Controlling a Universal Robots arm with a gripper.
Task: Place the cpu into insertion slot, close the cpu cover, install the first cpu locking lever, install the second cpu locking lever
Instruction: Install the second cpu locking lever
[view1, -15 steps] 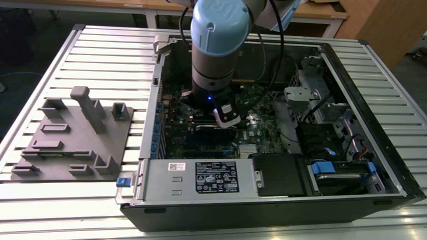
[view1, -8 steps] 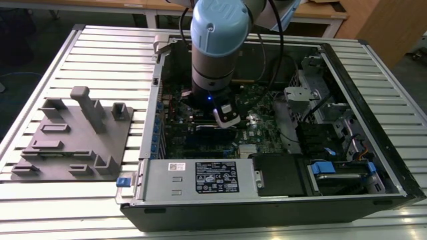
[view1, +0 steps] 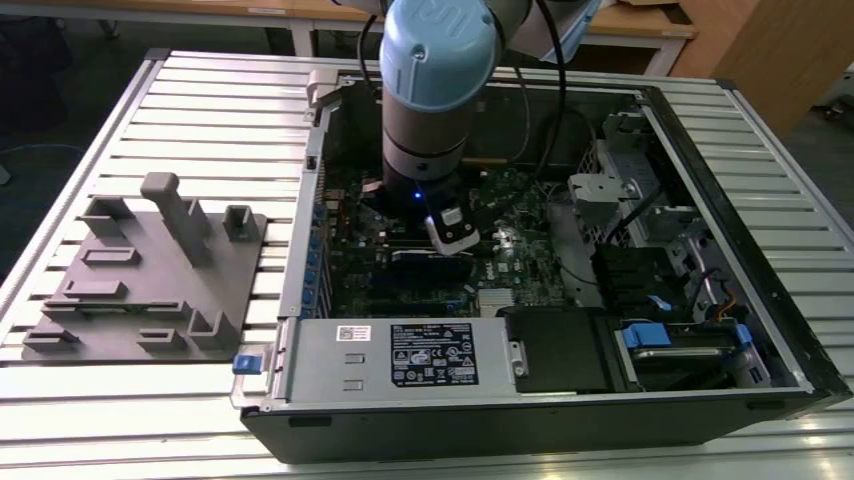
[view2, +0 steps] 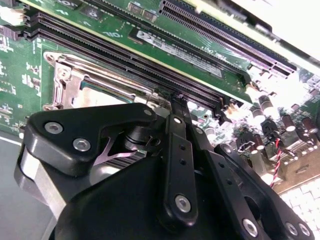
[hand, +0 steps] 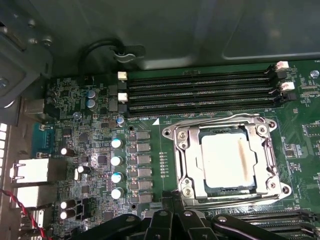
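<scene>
The cpu, a silvery square chip, lies flat in the insertion slot on the green circuit board. The cpu cover, a metal frame with a window, lies down around it. Thin wire levers run along two opposite edges of the socket. In the exterior view my gripper hangs low over the board inside the open computer case. In the second wrist view my gripper has its black fingers drawn together, tips just beside the insertion slot. I cannot tell whether they touch a lever.
Long black memory slots run beside the socket, and a row of capacitors stands on its other side. The case walls hem in the board. A grey fixture plate lies on the slatted table at the exterior view's left.
</scene>
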